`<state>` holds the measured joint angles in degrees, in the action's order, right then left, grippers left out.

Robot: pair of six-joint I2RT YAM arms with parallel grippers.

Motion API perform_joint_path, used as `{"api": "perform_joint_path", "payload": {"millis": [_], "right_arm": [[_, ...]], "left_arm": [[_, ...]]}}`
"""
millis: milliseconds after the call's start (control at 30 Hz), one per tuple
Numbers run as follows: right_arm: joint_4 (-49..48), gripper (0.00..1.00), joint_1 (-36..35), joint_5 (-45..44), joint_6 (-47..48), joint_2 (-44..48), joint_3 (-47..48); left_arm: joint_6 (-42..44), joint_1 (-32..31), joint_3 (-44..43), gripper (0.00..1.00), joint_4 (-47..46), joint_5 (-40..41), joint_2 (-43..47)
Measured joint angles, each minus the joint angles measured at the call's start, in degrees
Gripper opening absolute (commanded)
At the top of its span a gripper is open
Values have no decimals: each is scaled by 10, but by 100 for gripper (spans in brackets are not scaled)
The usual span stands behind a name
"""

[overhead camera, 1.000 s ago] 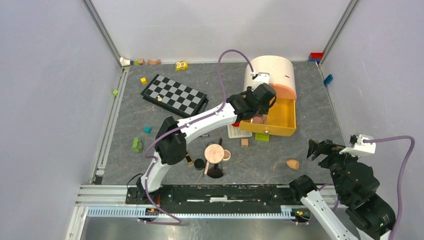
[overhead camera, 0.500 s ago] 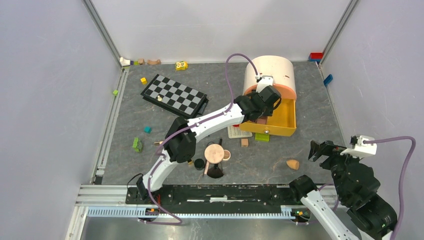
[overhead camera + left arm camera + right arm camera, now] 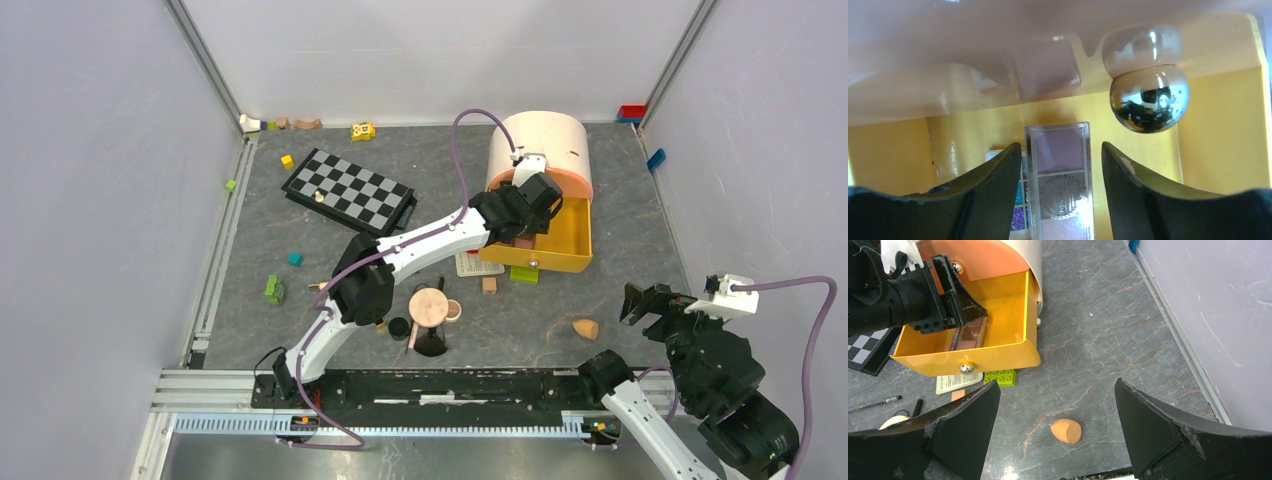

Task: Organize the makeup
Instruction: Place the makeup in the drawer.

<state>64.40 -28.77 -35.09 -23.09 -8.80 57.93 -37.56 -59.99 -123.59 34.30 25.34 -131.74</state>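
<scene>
Pale lavender-grey walls (image 3: pixel 90 200) enclosed a dark grey, marble-veined counter (image 3: pixel 260 230). Aluminium rails (image 3: pixel 213 270) ran along its edges, and even light left only soft shadows.

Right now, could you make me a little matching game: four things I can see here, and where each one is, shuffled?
Things:
1. orange sponge
2. clear palette
3. green brick
4. checkerboard

Places:
A. inside the yellow drawer, between the left gripper's fingers
B. on the table, just in front of the drawer
C. alone on the table, near the open right gripper
D. left of the drawer in the overhead view

Pairs: 1-C, 2-A, 3-B, 4-D.
</scene>
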Motion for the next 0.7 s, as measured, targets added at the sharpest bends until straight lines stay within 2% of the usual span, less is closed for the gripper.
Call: {"api": "perform_joint_path", "payload": {"millis": [100,467,700], "right_arm": [[0,92,-1,-1,0,1,0],[0,92,-3,-2,-2,1,0],[-3,92,-5,-10,-2,1,-1]], "left_arm": [[0,0,0,73,1,0,0],[0,-2,0,73,4,-5,7],[23,-21,1,72,9,-7,62]]}}
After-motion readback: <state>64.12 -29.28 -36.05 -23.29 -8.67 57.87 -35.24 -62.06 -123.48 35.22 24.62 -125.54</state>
